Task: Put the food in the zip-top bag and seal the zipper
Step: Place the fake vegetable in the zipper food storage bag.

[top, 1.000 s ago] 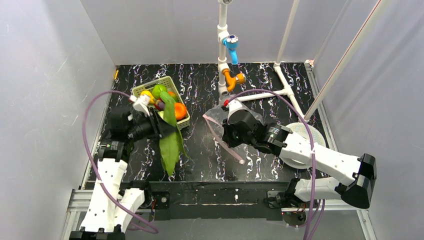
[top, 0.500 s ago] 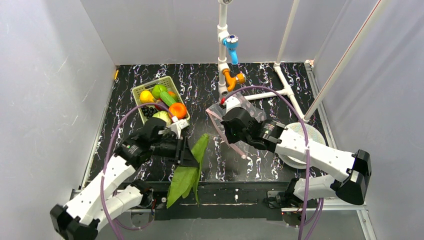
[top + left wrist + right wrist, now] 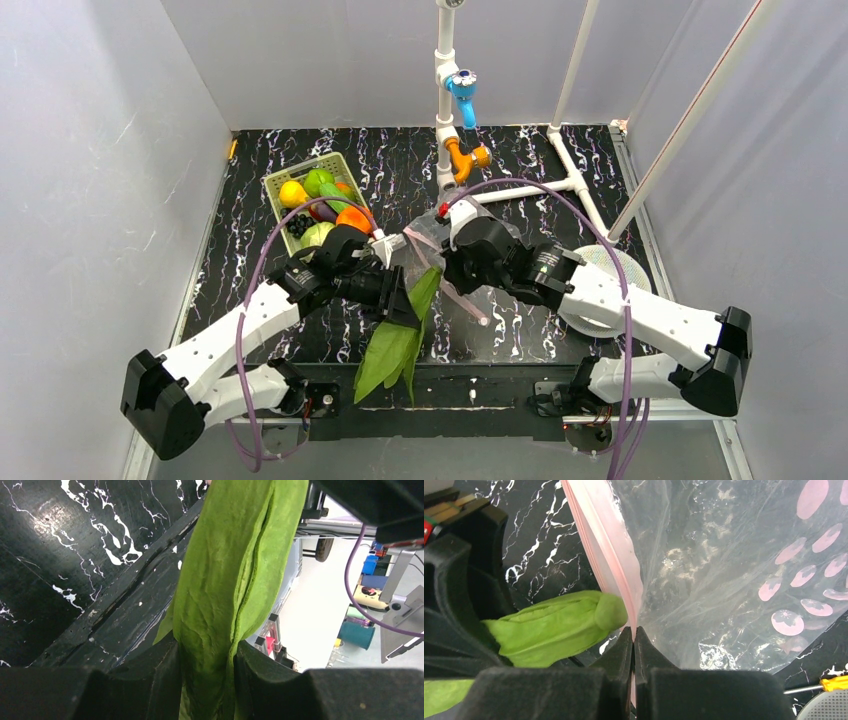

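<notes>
Pretty early days here. The zip-top bag (image 3: 724, 555) looks empty apart from its printed pink spots, and most of the food (image 3: 320, 205) sits in the green basket (image 3: 273, 183) at the far left of the table (image 3: 560, 160).

Only the leafy green bunch (image 3: 230, 580) is out. The left gripper (image 3: 207, 655) has its fingers clamped on it near the stem end. The leaves hang out past the near edge, and the stem tip is right up against the bag's mouth, around the middle. Can't tell if the tip is actually inside.

The right gripper (image 3: 634, 640) is pinched tight on the pink zipper (image 3: 606, 550), holding that edge of the mouth up.

Pose-wise, the left arm stretches far and right, and the right arm reaches left toward centre, so the two wrists nearly meet. Loading everything else, plus sealing, is left to do.
</notes>
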Robot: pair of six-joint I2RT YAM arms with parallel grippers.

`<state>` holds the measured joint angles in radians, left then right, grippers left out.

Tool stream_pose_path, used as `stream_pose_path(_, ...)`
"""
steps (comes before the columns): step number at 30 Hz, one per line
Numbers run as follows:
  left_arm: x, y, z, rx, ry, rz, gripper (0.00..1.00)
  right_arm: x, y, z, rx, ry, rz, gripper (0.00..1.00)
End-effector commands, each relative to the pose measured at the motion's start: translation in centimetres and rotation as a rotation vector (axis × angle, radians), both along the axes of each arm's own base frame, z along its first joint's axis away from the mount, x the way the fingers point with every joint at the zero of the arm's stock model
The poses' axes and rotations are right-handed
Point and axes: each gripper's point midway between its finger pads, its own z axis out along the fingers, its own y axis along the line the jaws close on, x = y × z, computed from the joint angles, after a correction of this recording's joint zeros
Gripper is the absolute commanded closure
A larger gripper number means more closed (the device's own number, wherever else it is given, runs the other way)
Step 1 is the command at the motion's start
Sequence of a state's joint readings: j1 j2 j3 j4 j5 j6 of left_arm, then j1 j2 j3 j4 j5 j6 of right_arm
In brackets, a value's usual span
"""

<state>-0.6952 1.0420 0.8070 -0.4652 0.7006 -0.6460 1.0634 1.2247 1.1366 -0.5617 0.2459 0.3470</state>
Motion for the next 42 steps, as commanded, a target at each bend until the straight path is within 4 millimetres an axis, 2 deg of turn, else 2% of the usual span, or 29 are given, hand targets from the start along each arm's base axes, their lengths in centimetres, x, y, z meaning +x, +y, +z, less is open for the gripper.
stream_pose_path(1, 0.5, -0.8, 0.4, -0.032, 0.018, 0.037, 1.00, -1.3, 1.1, 1.0, 0.071, -0.024, 0.100, 0.99)
stream_pose_path(7, 1.2, -1.7, 0.7, -0.045, 0.078, 0.077, 1.00, -3.6, 2.3, 0.3, 0.026, -0.064, 0.206, 0.99)
stream_pose_path(12, 1.8, -0.8, 0.1, 0.015, 0.065, 0.154, 1.00, -4.1, 2.1, -0.1, 0.000, -0.099, 0.197, 0.99)
stream_pose_path(15, 1.3, -0.5, -0.5, 0.030, 0.083, 0.153, 1.00, -4.5, 1.7, -0.4, 0.002, -0.102, 0.216, 0.99)
stream_pose_path(21, -0.6, 0.4, -1.7, 0.056, 0.106, 0.057, 1.00, -6.2, 1.3, -0.6, 0.021, -0.132, 0.365, 0.99)
stream_pose_path(23, -0.6, -0.3, -1.5, -0.001, 0.123, 0.059, 1.00, -6.8, 1.5, -0.7, 0.036, -0.137, 0.406, 0.99)
stream_pose_path(26, 0.2, -1.7, -1.6, -0.079, 0.166, 0.110, 0.89, -6.8, 2.2, -1.2, 0.044, -0.130, 0.416, 0.99)
stream_pose_path(29, 2.2, -1.8, -3.4, -0.028, 0.138, 0.204, 0.81, -6.0, 2.6, -2.4, 0.035, -0.127, 0.362, 0.99)
stream_pose_path(33, 4.1, -0.7, -6.5, 0.093, 0.066, 0.275, 0.71, -5.1, 2.6, -4.7, 0.020, -0.108, 0.292, 0.99)
stream_pose_path(34, 4.4, -0.4, -7.2, 0.117, 0.043, 0.284, 0.66, -5.0, 2.5, -5.3, 0.013, -0.095, 0.278, 0.99)
stream_pose_path(39, 5.0, 1.1, -8.9, 0.202, -0.034, 0.290, 0.40, -3.3, 1.7, -7.9, -0.014, -0.019, 0.190, 0.99)
stream_pose_path(42, 4.7, 2.3, -9.7, 0.238, -0.070, 0.294, 0.34, -2.8, 1.8, -8.1, 0.009, 0.038, 0.167, 0.99)
